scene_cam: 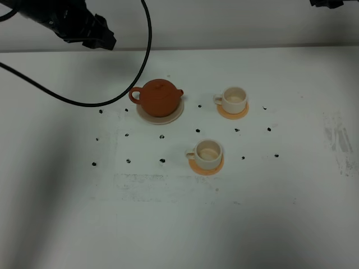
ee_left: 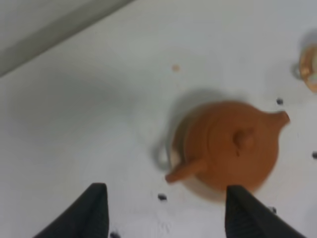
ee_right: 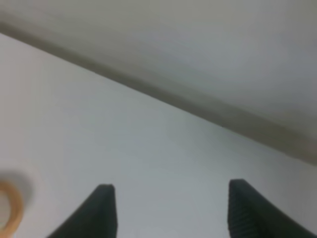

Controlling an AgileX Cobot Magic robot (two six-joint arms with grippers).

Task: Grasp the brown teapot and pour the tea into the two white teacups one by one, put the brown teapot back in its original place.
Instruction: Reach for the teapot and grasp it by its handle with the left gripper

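Observation:
The brown teapot (scene_cam: pixel 160 97) stands on its beige saucer (scene_cam: pixel 175 115) left of centre, handle to the left, spout to the right. Two white teacups on orange coasters stand to its right: the far one (scene_cam: pixel 234 100) and the near one (scene_cam: pixel 208 153). My left gripper (scene_cam: pixel 102 37) hangs above the table, behind and left of the teapot. In the left wrist view it (ee_left: pixel 168 218) is open and empty, with the teapot (ee_left: pixel 233 146) ahead of the fingers. My right gripper (ee_right: pixel 171 213) is open and empty over bare table near the back wall.
A black cable (scene_cam: pixel 132 84) loops from the left arm down to just left of the teapot. Small black marks (scene_cam: pixel 162 160) dot the white table around the cups. An orange coaster edge (ee_right: pixel 11 213) shows in the right wrist view. The right arm (scene_cam: pixel 335 3) barely shows at the top right.

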